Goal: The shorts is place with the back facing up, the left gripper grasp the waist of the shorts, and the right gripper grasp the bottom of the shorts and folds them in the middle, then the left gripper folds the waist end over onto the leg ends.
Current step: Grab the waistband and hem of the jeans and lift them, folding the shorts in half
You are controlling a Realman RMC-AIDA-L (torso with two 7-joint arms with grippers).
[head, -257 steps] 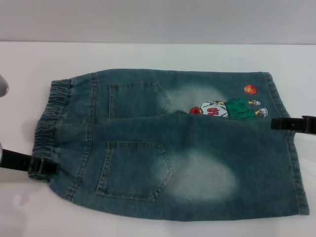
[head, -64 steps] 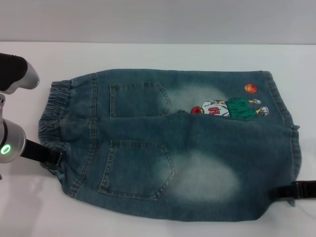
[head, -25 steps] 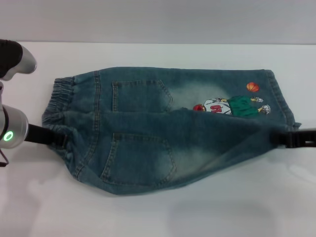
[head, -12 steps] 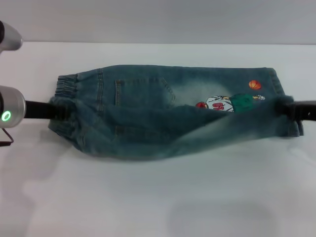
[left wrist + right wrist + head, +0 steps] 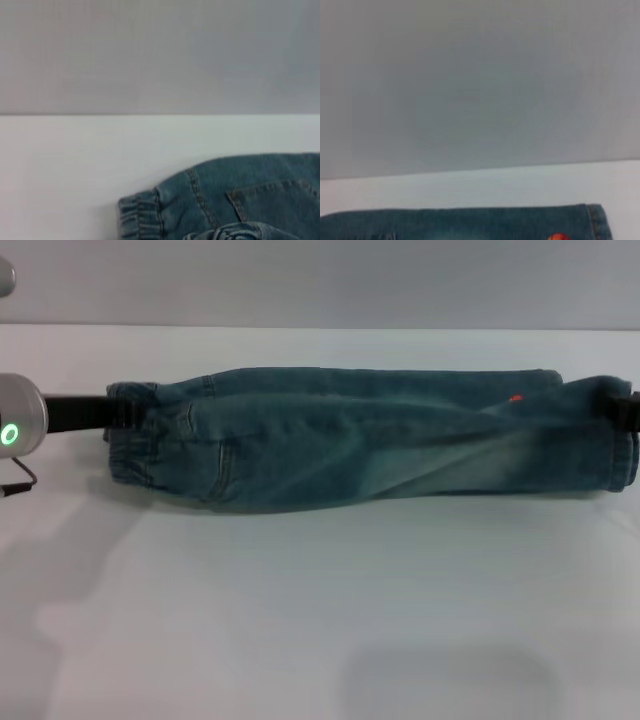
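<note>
Lengthwise fold in hand, near half carried over far half.
Left gripper (image 5: 125, 413) fingers clenched on waist of the shorts (image 5: 135, 445), right gripper (image 5: 625, 412) on bottom of the shorts (image 5: 620, 455); next likely lay flat, release.

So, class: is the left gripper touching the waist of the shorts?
Touching. The head view shows the left gripper clamped into the waist of the shorts, no gap.

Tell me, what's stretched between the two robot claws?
In the head view, only the folded denim shorts span from the left end effector to the right end effector.
</note>
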